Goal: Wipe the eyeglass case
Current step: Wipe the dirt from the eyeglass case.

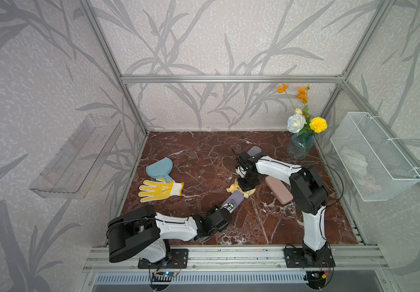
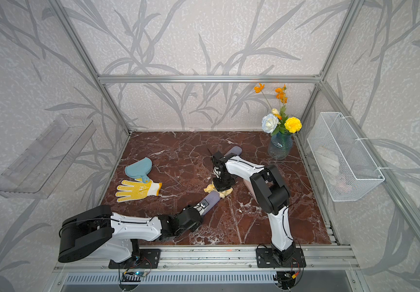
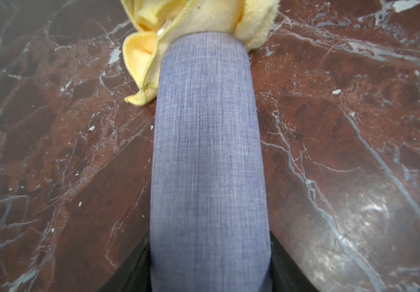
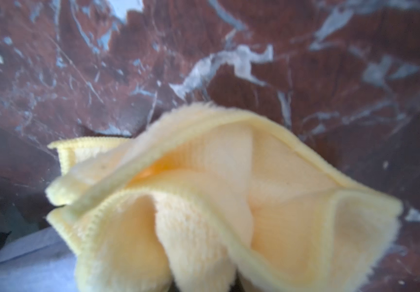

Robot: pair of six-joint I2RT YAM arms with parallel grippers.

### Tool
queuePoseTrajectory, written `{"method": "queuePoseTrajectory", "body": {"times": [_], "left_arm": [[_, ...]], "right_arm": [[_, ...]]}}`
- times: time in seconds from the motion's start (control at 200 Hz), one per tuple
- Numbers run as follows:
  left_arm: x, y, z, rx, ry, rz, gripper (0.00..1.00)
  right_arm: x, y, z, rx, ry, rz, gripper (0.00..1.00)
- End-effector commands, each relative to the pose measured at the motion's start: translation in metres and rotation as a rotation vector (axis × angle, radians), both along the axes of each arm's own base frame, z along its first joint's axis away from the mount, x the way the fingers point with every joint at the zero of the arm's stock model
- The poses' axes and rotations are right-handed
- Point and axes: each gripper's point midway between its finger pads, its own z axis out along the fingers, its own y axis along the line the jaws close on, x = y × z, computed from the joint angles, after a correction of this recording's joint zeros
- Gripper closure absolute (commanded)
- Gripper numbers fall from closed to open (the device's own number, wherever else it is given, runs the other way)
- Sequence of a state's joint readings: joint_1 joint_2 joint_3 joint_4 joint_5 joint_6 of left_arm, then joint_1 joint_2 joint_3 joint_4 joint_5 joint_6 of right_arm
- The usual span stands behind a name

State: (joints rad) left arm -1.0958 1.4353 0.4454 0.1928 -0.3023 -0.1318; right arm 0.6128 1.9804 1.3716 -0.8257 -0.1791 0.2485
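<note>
The eyeglass case (image 1: 237,198) (image 2: 213,198) is a long blue-grey fabric case lying on the red marble tabletop (image 1: 204,161). My left gripper (image 1: 230,205) (image 2: 202,206) is shut on its near end. In the left wrist view the eyeglass case (image 3: 209,151) runs away from the camera between dark fingers (image 3: 288,274). A crumpled yellow cloth (image 1: 232,188) (image 2: 209,187) (image 3: 204,17) (image 4: 204,202) lies against the case's far end. My right gripper (image 1: 245,186) (image 2: 223,185) points down and is shut on that cloth. A corner of the eyeglass case (image 4: 27,265) shows beside the cloth.
A pink case (image 1: 278,189) lies under my right arm, and another blue-grey case (image 1: 254,150) lies behind it. A glass vase of flowers (image 1: 300,146) stands back right. A yellow glove (image 1: 158,189) and a blue mitt (image 1: 159,166) lie left. A wire basket (image 1: 370,156) and a clear shelf (image 1: 77,156) hang on the side walls.
</note>
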Motion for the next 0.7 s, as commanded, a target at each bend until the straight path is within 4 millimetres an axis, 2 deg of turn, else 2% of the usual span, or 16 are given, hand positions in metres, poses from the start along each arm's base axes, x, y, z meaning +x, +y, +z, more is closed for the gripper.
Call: {"method": "queuePoseTrajectory", "body": {"times": [0.0, 0.16, 0.27, 0.36, 0.55, 0.615, 0.695], "left_arm": [[-0.001, 0.013, -0.015, -0.003, 0.155, 0.064, 0.89], [-0.002, 0.011, -0.022, -0.028, 0.291, 0.086, 0.90], [-0.001, 0.007, -0.019, -0.054, 0.335, 0.090, 0.91], [-0.002, 0.002, -0.013, -0.085, 0.355, 0.069, 0.91], [-0.009, -0.006, 0.000, -0.184, 0.448, 0.029, 0.91], [-0.009, -0.006, 0.001, -0.204, 0.472, 0.032, 0.91], [-0.008, -0.009, 0.001, -0.226, 0.502, 0.033, 0.91]], "right_arm": [[-0.057, -0.011, -0.001, 0.004, 0.164, -0.022, 1.00], [-0.083, 0.002, 0.013, 0.113, 0.211, -0.103, 1.00], [-0.087, 0.011, 0.025, 0.198, 0.225, -0.150, 1.00], [-0.070, -0.001, 0.027, 0.183, 0.184, -0.207, 1.00], [-0.012, -0.039, 0.030, 0.030, -0.018, -0.340, 1.00], [-0.001, -0.037, 0.030, 0.012, -0.050, -0.344, 1.00], [0.006, -0.026, 0.028, 0.018, -0.075, -0.328, 1.00]]}}
